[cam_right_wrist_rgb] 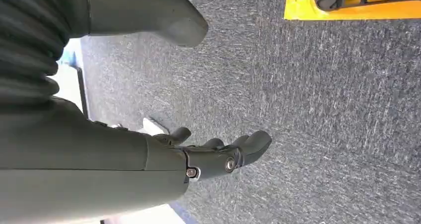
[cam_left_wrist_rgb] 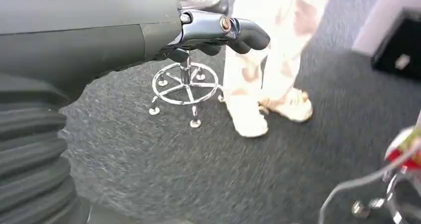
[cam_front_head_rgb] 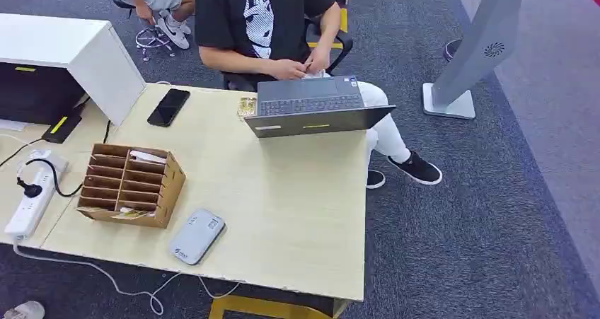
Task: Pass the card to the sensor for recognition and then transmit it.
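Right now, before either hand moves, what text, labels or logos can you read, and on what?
Black T-shirt: small white chest word, too blurred to read.
Grey rounded card sensor: label and small logo, too small.
Grey open laptop: blue corner sticker, unreadable.
Grey floor stand: swirl emblem, no words.

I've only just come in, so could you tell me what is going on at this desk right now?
Nothing is being handled by the robot yet. Its left hand and right hand both hang over the carpet, holding nothing. On the desk stand a cardboard organizer with cards in its slots, a grey card reader beside it, and a phone. A person sits at the far side with a laptop.
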Available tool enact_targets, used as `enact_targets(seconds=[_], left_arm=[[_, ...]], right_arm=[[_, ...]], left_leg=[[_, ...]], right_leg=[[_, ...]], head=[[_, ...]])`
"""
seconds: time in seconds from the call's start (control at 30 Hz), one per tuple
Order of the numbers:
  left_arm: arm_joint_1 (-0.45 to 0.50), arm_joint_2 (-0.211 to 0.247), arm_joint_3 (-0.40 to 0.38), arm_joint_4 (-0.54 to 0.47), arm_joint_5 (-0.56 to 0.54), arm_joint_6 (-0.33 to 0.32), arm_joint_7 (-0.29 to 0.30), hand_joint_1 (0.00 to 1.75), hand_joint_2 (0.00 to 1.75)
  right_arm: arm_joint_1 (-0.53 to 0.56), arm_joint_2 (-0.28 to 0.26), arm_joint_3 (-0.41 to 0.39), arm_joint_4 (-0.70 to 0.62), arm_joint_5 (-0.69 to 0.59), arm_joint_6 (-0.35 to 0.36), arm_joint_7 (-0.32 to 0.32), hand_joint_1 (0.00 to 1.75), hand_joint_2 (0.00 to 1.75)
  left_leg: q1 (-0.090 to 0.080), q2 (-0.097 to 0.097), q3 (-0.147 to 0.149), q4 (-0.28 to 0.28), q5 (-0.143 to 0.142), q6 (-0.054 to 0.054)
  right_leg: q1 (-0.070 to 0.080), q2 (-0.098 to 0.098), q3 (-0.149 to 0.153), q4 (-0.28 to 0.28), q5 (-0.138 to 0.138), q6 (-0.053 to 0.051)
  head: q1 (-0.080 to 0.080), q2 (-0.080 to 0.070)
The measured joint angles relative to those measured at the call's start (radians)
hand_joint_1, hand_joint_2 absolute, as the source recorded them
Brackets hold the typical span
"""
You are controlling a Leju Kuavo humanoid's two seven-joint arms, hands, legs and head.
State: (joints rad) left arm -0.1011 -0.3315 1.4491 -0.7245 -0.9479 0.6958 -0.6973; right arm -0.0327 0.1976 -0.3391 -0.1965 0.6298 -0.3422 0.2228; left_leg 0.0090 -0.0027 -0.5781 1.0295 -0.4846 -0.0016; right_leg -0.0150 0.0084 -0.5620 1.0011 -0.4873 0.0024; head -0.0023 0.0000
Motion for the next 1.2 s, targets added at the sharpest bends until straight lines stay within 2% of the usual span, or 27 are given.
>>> enact_targets(seconds=[0.37,0.5,0.87,1.0,1.2], left_arm=[[0.039,-0.003,-0.194,-0.11,0.159,0.0,0.0,0.0,1.75],[0.047,0.001,-0.254,-0.151,0.182,0.0,0.0,0.0,1.75],[0.048,0.002,-0.27,-0.162,0.185,0.0,0.0,0.0,1.75],[0.088,0.013,-0.399,-0.318,0.257,0.0,-0.001,0.0,1.75],[0.118,0.021,-0.453,-0.391,0.267,0.0,-0.003,0.0,1.75]], right_arm=[[0.0,0.0,0.0,0.0,0.01,0.003,-0.007,0.0,1.75],[0.0,0.0,0.0,0.0,0.011,0.003,-0.007,0.0,1.75],[0.0,0.0,0.0,0.0,0.011,0.003,-0.007,0.0,1.75],[0.0,0.001,0.0,0.002,0.031,0.014,-0.011,0.0,1.75],[0.0,0.009,0.003,0.003,0.044,0.014,-0.007,0.0,1.75]], left_leg=[[0.0,0.0,0.0,0.0,0.0,0.0],[0.0,-0.001,0.0,0.0,0.0,0.0],[0.0,-0.001,0.0,0.0,0.0,0.0],[0.0,-0.001,-0.001,0.0,0.0,0.0],[0.0,-0.001,0.0,0.0,0.0,0.0]], right_leg=[[0.0,0.0,0.0,0.0,0.0,0.0],[0.0,0.0,0.0,0.0,0.0,0.0],[0.0,-0.001,0.0,0.0,0.0,0.0],[0.0,-0.001,0.0,0.0,0.0,0.0],[0.0,-0.001,0.0,0.0,0.0,0.0]], head=[[0.0,0.0],[0.0,0.0],[0.0,0.0],[0.0,0.0],[0.0,0.0]])
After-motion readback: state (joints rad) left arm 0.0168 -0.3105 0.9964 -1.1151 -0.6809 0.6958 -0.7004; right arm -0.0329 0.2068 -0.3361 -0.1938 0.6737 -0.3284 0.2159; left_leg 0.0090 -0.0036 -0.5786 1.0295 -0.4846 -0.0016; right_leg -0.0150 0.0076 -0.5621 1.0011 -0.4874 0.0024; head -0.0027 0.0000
